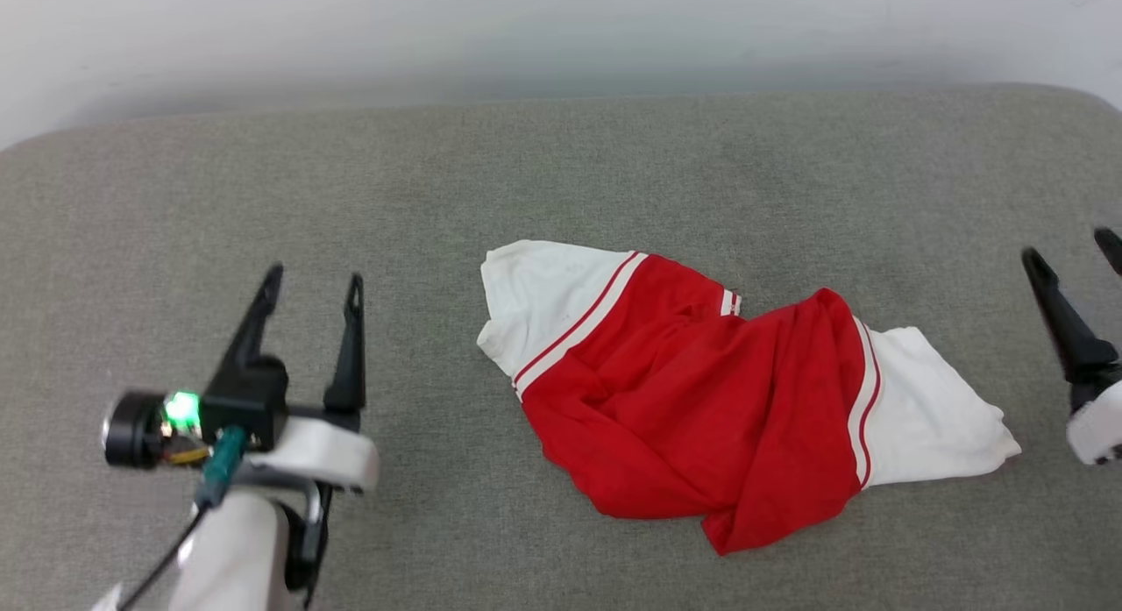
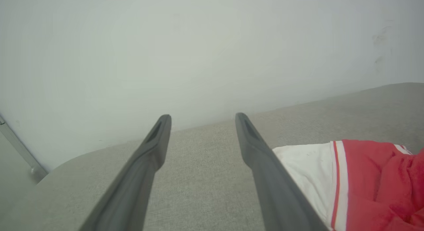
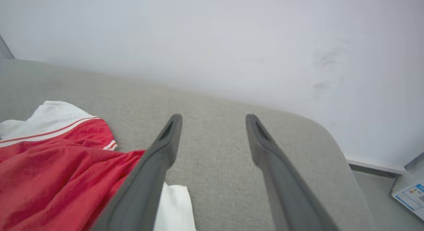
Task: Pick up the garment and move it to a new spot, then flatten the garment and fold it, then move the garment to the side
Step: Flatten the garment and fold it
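Grey woven upholstery, rounded at its far corners and backed by a plain pale wall, serves as our work surface. Entry one: our left gripper, two long dark fingers spread wide, nothing between them, held over bare fabric to the left of the garment. A small green light glows on its wrist housing. Entry two: our right gripper, fingers likewise parted and empty, at the right margin of the head view, near one white sleeve but apart from it. Entry three: the red jersey-style shirt with white short sleeves and red-and-white striped trim, lying crumpled mid-surface between the two grippers, touched by neither. Its red body is bunched and twisted, with one sleeve spread toward the far left and the other toward the right; no print shows on the upturned side. We judge the flanking, open-fingered stance as readiness for a two-handed lift, one gripper per side, so the cloth hangs open rather than balling up. The pick is not yet begun.
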You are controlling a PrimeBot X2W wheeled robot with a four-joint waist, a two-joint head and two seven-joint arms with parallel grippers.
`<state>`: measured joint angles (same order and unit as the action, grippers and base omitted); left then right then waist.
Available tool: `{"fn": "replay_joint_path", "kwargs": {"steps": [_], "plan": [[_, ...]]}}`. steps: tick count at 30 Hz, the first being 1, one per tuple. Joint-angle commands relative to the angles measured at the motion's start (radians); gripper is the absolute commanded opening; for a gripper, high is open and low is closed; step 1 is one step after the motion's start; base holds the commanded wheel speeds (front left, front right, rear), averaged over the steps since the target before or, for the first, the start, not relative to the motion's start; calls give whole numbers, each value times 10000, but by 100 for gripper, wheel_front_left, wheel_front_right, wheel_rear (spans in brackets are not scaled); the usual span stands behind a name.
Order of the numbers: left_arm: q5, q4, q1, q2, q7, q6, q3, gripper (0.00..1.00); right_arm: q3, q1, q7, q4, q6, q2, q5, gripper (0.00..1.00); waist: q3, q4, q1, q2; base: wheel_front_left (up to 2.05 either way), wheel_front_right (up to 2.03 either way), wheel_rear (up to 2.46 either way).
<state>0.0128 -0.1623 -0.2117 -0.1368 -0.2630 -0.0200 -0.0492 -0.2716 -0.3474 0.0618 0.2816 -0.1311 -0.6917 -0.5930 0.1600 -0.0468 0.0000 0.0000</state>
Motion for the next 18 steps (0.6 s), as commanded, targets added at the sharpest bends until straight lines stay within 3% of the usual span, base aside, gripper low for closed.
{"fn": "replay_joint_path", "kwargs": {"steps": [1,2,7,10,18], "plan": [[-110,-253,-612,-254,-26,-160,-40,100,990,429,797,-624,10,864,1076,100,92,-83,0,0,0,0,0],[-110,-253,-612,-254,-26,-160,-40,100,990,429,797,-624,10,864,1076,100,92,-83,0,0,0,0,0],[-52,-1146,-2122,-670,89,-573,-221,100,2646,1399,1783,-2462,11,3153,3183,100,331,-260,0,0,0,0,0],[5,-1617,-3119,-1022,509,-763,-304,100,2807,2019,1970,-3437,11,4130,4121,100,547,-392,0,0,0,0,0],[479,-2778,-5897,-1753,2788,-1075,-1827,100,2707,2812,2030,-4529,10,5608,4827,100,1278,-727,0,0,0,0,0]]}}
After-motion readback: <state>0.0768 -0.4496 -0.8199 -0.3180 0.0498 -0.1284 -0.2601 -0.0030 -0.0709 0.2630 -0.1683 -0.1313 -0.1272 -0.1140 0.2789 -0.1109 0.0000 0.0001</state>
